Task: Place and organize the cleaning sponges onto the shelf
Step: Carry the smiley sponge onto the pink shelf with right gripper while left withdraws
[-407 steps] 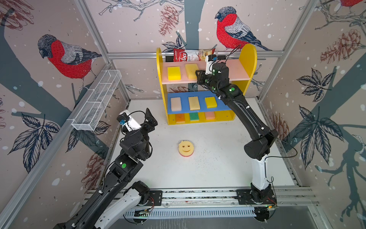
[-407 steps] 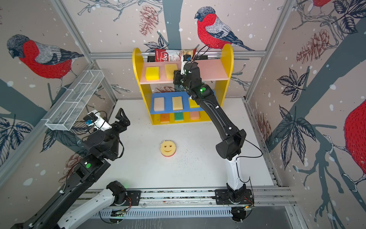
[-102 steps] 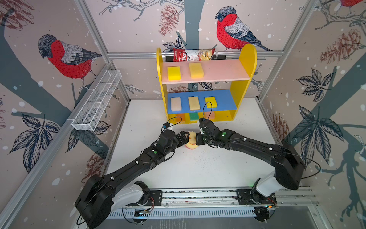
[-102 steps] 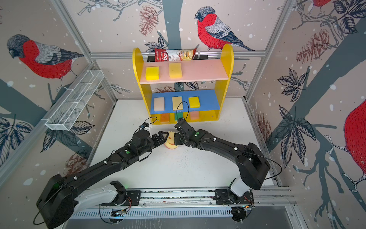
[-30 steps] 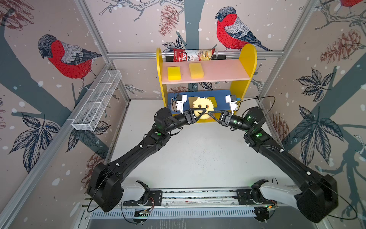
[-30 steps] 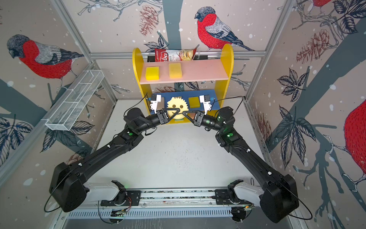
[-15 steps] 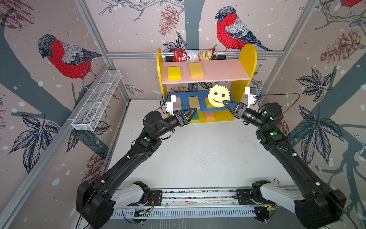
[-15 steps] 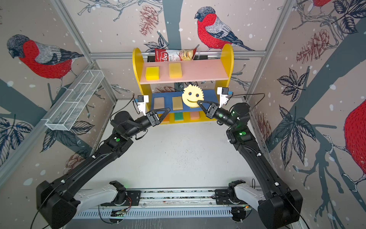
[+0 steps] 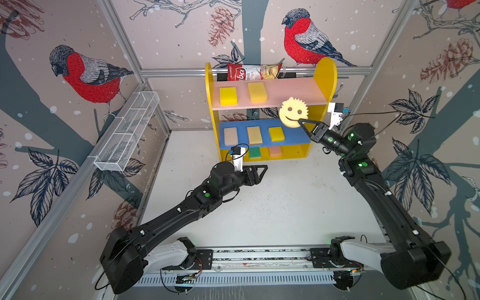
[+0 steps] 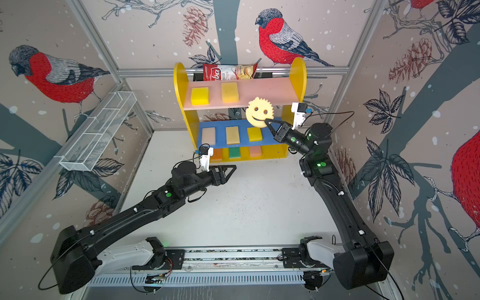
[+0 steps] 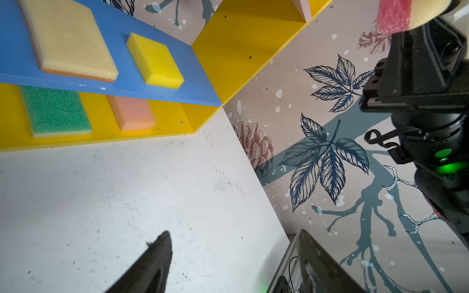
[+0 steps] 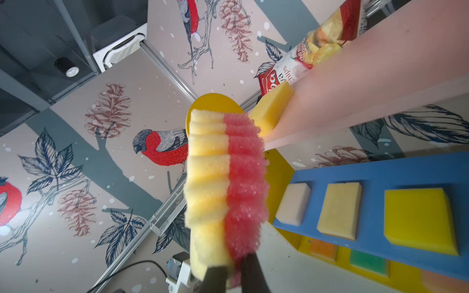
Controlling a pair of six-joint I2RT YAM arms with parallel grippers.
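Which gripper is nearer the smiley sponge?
Right. The right gripper is shut on the smiley sponge; the left gripper is open, apart from it, lower, in front of the shelf.

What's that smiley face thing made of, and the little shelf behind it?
The smiley face looks like soft yellow foam with a coarser pink scrubbing layer behind; visible pores and fuzzy fibres. The shelf: probably painted board, matte, flat cut edges, small holes.

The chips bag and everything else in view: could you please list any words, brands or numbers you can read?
"ba": large white letters, start hidden, on the chips bag.
"ava chips": smaller, beside it.
Remaining bag print: too blurred to read.
No other legible text.
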